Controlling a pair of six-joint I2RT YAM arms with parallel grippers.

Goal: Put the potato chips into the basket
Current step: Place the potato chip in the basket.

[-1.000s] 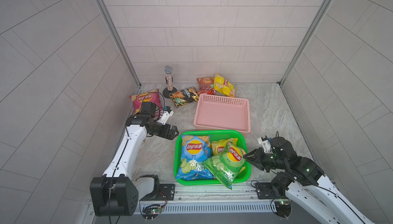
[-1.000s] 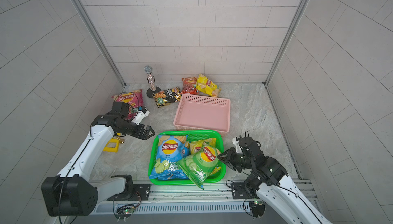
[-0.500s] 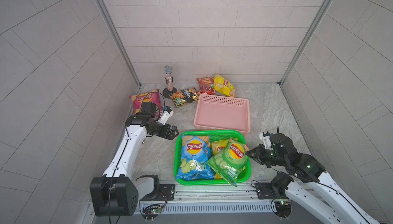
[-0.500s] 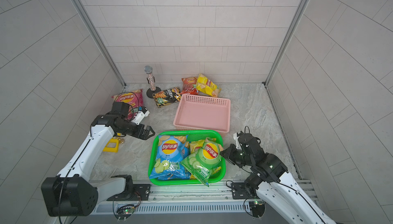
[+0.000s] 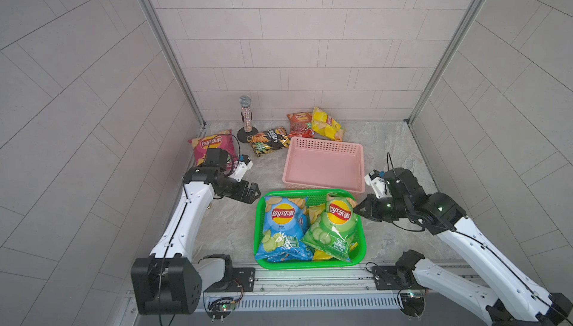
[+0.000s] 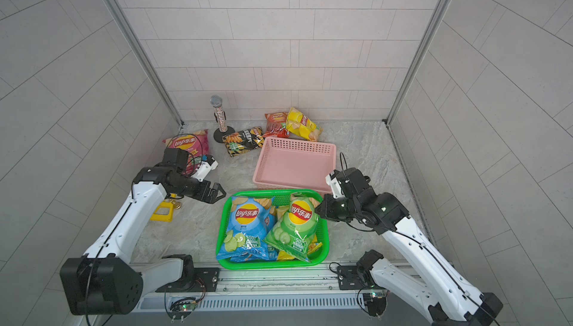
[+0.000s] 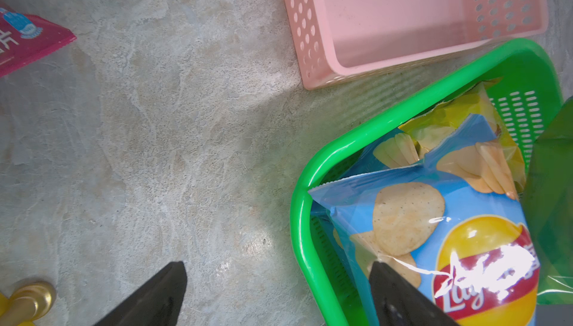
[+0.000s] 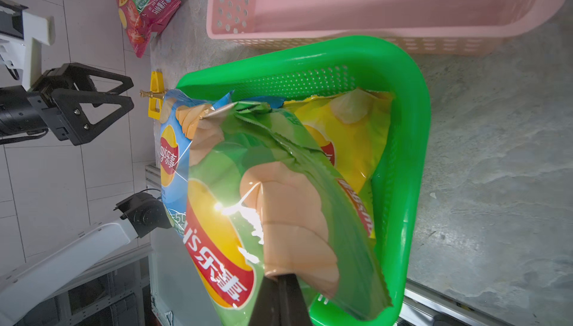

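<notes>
Right wrist shows the right claw (image 8: 279, 279) pinching the green Lay's bag (image 8: 226, 160); left claw (image 8: 132, 93) gapes empty.

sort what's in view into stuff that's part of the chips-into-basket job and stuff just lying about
Job: magenta bag, black bag, red bag, yellow bag at the back, blue bag, green bag pinched by the right gripper, green basket, pink basket; which one is meant is unclear.

Lying about: microphone on its stand, small yellow-and-brass object.
</notes>
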